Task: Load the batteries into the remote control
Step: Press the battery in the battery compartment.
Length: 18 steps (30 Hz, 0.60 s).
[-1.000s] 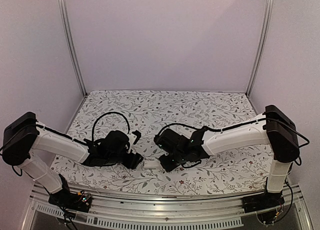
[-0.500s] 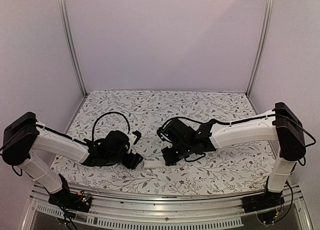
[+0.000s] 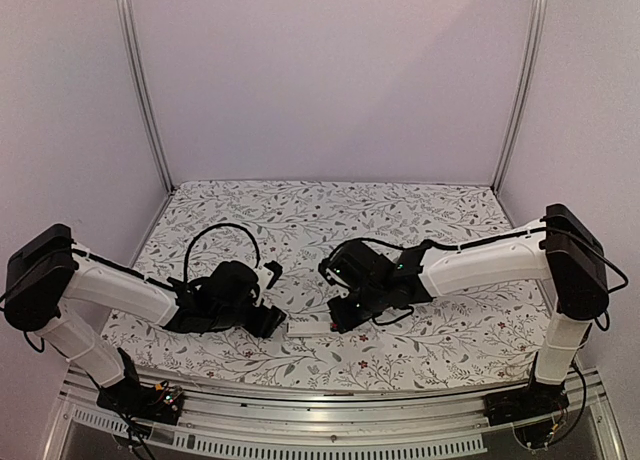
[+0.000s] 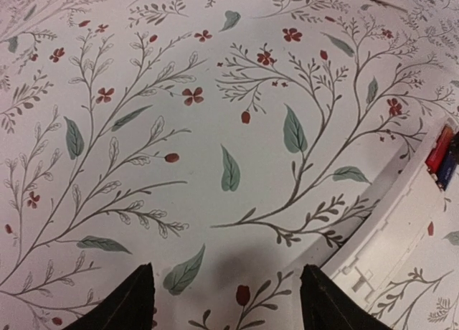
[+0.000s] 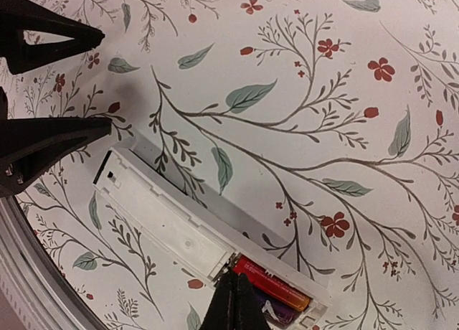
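Observation:
The white remote control [image 5: 163,221] lies on the floral cloth with its back compartment open. The red-orange battery [image 5: 276,283] sits in the compartment, and the dark battery [image 5: 290,314] lies beside it, partly hidden by my right gripper [image 5: 235,301]. That gripper is shut, with its tips at the compartment's edge. In the top view the remote [image 3: 306,327] lies between my left gripper [image 3: 274,323] and my right gripper [image 3: 336,318]. My left gripper [image 4: 226,305] is open and empty, just off the remote's other end [image 4: 398,233]. The batteries [image 4: 441,154] show at the far right of the left wrist view.
The floral tablecloth [image 3: 320,215] covers the table. A metal rail [image 3: 300,420] runs along the near edge. Upright metal posts [image 3: 140,90] and pale walls stand at the back corners. The left gripper's fingers [image 5: 43,143] show at the right wrist view's left edge.
My right arm has shifted a little back and to the right over the remote, its gripper staying at the remote's right end. The left arm has not moved.

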Tool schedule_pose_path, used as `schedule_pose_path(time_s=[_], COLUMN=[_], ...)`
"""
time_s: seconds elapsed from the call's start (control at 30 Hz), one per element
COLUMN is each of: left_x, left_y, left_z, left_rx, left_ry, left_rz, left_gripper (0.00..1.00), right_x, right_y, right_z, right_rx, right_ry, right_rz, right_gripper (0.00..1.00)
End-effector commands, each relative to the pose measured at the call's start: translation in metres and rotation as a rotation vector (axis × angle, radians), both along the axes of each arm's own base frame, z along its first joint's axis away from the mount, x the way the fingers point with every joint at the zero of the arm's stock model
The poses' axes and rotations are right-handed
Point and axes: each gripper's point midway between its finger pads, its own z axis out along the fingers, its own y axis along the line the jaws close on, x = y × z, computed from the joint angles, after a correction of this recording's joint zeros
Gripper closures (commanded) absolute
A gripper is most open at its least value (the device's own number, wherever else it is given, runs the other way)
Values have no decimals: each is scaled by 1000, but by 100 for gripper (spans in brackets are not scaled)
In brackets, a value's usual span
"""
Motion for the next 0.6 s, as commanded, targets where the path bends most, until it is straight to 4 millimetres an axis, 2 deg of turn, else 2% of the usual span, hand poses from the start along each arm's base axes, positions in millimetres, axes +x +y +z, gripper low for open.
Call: schedule_pose_path(time_s=[0.0, 0.17, 0.37, 0.5, 0.57], left_x=[-2, -2, -2, -3, -2], left_y=[-2, -2, -1, 1, 1], left_z=[4, 4, 3, 2, 2], left_rx=[5, 8, 12, 14, 13], left_ry=[-15, -16, -14, -13, -15], left_rz=[-14, -15, -13, -10, -8], left_gripper=[30, 30, 30, 30, 30], right_x=[2, -8, -7, -7, -2], right_y=[0, -10, -30, -32, -29], right_z=[5, -31, -62, -54, -39], right_rx=[16, -26, -85, -83, -68], right_ry=[-13, 50, 89, 81, 58], right_rz=[-1, -13, -44, -49, -52], right_gripper=[100, 100, 100, 100, 100])
